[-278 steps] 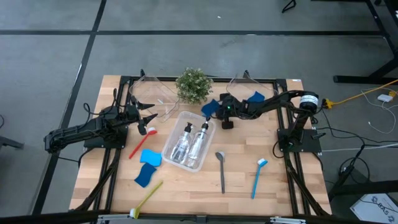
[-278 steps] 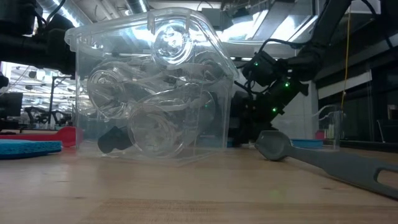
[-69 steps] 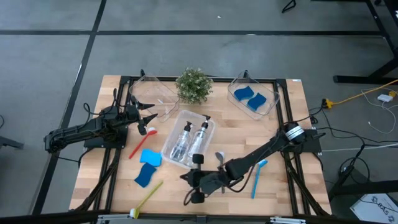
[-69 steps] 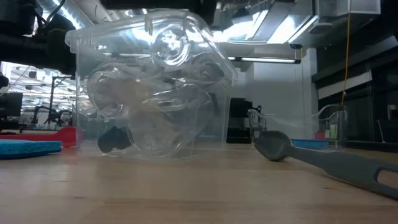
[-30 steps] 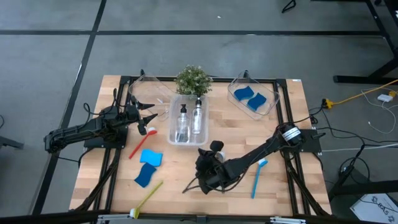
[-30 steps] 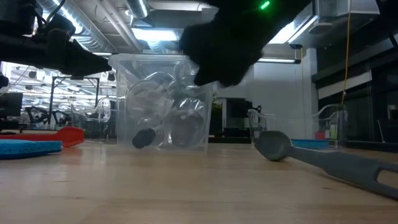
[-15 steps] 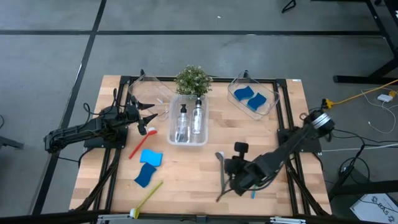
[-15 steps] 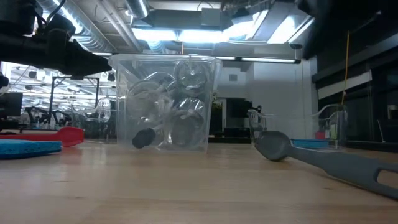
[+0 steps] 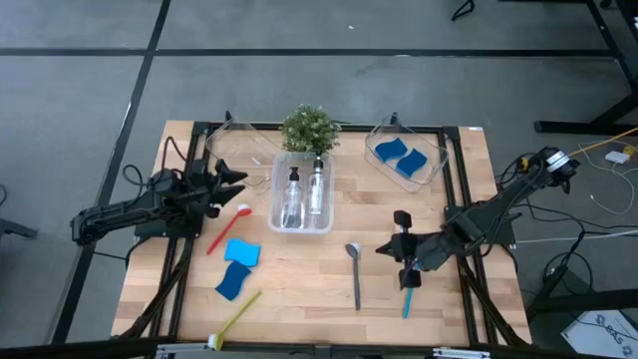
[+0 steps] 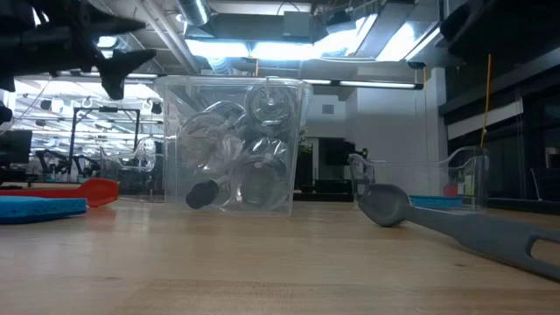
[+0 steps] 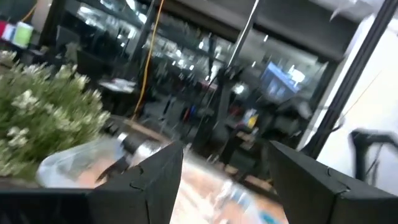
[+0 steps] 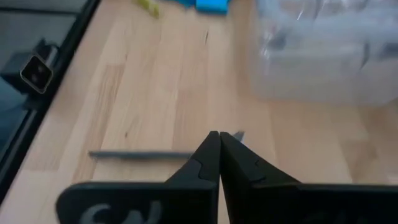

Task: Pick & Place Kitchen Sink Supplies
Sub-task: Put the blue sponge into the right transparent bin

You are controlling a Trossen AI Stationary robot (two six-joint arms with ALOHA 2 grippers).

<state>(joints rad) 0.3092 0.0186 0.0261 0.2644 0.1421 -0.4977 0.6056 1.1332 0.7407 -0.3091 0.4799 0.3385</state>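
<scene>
In the high view, two clear pump bottles (image 9: 302, 189) lie in a clear bin (image 9: 282, 221) at the table's middle. A red brush (image 9: 227, 227), two blue sponges (image 9: 237, 265) and a yellow-green brush (image 9: 237, 315) lie to the left of the bin. The grey brush (image 9: 355, 271) and blue brush (image 9: 408, 296) lie nearer the right. Two more sponges (image 9: 403, 155) sit in the far right bin. My left gripper (image 9: 234, 180) (image 11: 224, 168) hangs open above the red brush's head. My right gripper (image 9: 384, 249) (image 12: 216, 140) is shut, pointing left over the blue brush, beside the grey brush (image 12: 140, 154).
A small potted plant (image 9: 311, 134) stands at the far edge behind the middle bin. Another clear bin (image 9: 239, 150) sits at the far left. Bare wood lies between the grey brush and the near edge. Black frame rails run along the table's sides.
My right arm has swept from the table's near middle back toward the right edge and now hovers over the blue brush. My left gripper has risen and pulled slightly away from the red brush's head. The bins, brushes and sponges have stayed in place.
</scene>
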